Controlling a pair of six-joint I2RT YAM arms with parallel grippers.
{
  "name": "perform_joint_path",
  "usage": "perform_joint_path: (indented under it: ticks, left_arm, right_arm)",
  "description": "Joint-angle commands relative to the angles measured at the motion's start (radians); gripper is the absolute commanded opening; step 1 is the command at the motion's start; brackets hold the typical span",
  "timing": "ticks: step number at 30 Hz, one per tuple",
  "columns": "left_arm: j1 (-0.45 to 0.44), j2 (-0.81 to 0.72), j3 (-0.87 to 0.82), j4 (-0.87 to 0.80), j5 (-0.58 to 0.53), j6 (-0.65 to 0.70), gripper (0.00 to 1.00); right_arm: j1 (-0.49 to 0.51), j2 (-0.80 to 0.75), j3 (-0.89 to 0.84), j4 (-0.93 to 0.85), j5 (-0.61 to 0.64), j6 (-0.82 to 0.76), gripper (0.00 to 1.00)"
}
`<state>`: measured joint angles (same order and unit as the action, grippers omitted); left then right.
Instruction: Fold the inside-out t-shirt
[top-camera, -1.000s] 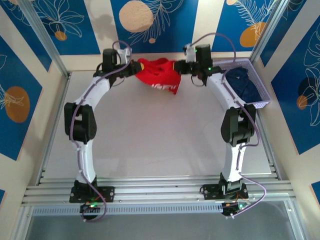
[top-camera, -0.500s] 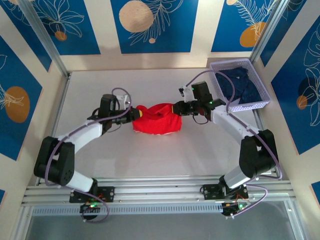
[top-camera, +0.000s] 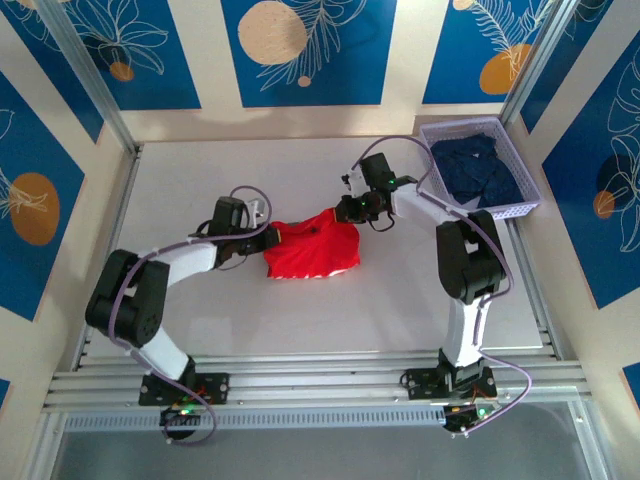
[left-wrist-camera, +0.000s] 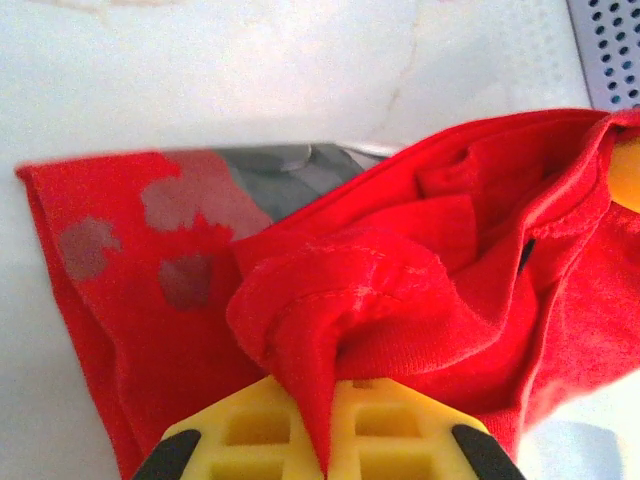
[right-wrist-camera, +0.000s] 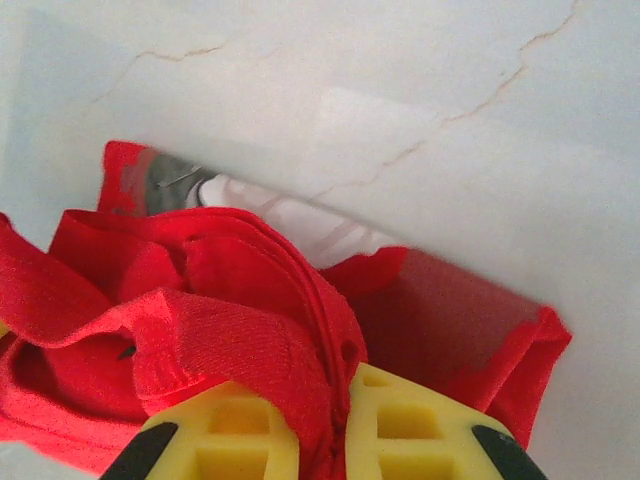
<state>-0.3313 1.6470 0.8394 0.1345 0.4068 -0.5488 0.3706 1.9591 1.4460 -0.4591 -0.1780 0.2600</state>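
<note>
In the top external view we find the inside-out t-shirt (top-camera: 312, 252) on the white table (top-camera: 250, 330), near mid-table and between the two grippers. Its nearer part lies flat on the surface. Its far edge is gathered into folds that run from one gripper to the other. The left gripper (top-camera: 270, 236) sits low at the shirt's left far corner, and the right gripper (top-camera: 346, 211) sits at its right far corner, slightly farther from the arm bases. In the left wrist view, the left gripper (left-wrist-camera: 325, 432) is clamped on the t-shirt (left-wrist-camera: 450, 300): a rolled hem of red cloth passes down between the yellow fingers (left-wrist-camera: 258, 430), which are closed against it. To the left, a flat layer of the shirt lies on the table, with a grey printed patch showing at its top edge. In the right wrist view, the right gripper (right-wrist-camera: 335, 432) is likewise pinched onto the t-shirt (right-wrist-camera: 200, 330): a bunched seam is held between its yellow fingers (right-wrist-camera: 405, 420), and beyond it we see white and grey print on a lower layer. A lilac perforated basket (top-camera: 532, 198) stands at the far right of the table, well apart from the shirt, and holds dark navy clothing (top-camera: 478, 168).
</note>
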Motion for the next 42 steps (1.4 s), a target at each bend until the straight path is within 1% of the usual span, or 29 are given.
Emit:
perform_joint_path:
  ticks: [1,6,10,11,12,15,17,20,22,25,27,31,33,36,37,39,42]
  left_arm:
    - [0.015,0.061,0.075,-0.007,-0.048,0.053,0.05]
    - [0.026,0.163,0.161,-0.061,-0.114,0.098,0.10]
    - [0.028,0.210,0.205,-0.102,-0.179,0.119,0.17]
    - [0.029,0.215,0.214,-0.108,-0.187,0.118,0.22]
    - [0.030,0.219,0.221,-0.110,-0.192,0.118,0.30]
    - [0.030,0.211,0.261,-0.160,-0.222,0.125,0.44]
    - [0.030,0.187,0.268,-0.188,-0.256,0.131,0.53]
    - [0.030,0.120,0.251,-0.239,-0.327,0.127,0.61]
    - [0.030,0.066,0.226,-0.272,-0.351,0.113,0.64]
    - [0.017,-0.037,0.159,-0.274,-0.334,0.088,0.70]
    - [-0.015,-0.103,0.122,-0.259,-0.306,0.084,0.74]
    - [-0.077,-0.143,0.109,-0.236,-0.264,0.087,0.75]
    - [-0.095,-0.120,0.118,-0.213,-0.232,0.093,0.75]
    - [-0.103,-0.044,0.155,-0.186,-0.178,0.094,0.75]
    - [-0.103,-0.018,0.171,-0.190,-0.181,0.088,0.75]
    - [-0.101,0.038,0.198,-0.215,-0.228,0.067,0.74]
    - [-0.097,0.105,0.195,-0.206,-0.287,0.051,0.74]
  right_arm:
    - [-0.013,0.065,0.089,-0.065,0.022,-0.035,0.04]
    - [-0.016,0.193,0.220,-0.108,0.034,-0.057,0.13]
    - [-0.026,0.285,0.327,-0.164,0.053,-0.068,0.26]
    - [-0.031,0.292,0.344,-0.171,0.052,-0.070,0.31]
    - [-0.035,0.291,0.356,-0.174,0.052,-0.071,0.34]
    - [-0.054,0.250,0.362,-0.175,0.048,-0.073,0.41]
    - [-0.067,0.197,0.339,-0.165,0.045,-0.067,0.52]
    - [-0.083,0.106,0.267,-0.132,0.031,-0.061,0.59]
    - [-0.090,0.040,0.206,-0.109,0.024,-0.052,0.64]
    - [-0.083,-0.054,0.092,-0.056,0.013,-0.031,0.68]
    - [-0.064,-0.102,0.018,-0.015,0.000,-0.013,0.70]
    - [-0.017,-0.117,-0.033,0.039,0.007,0.010,0.72]
    - [-0.012,-0.096,-0.020,0.051,0.020,0.023,0.72]
    - [-0.009,-0.051,0.003,0.079,-0.030,0.053,0.71]
    - [-0.010,-0.030,0.013,0.085,-0.041,0.067,0.70]
    - [-0.015,0.024,0.044,0.071,-0.039,0.099,0.68]
    - [-0.028,0.105,0.079,0.070,-0.063,0.134,0.65]
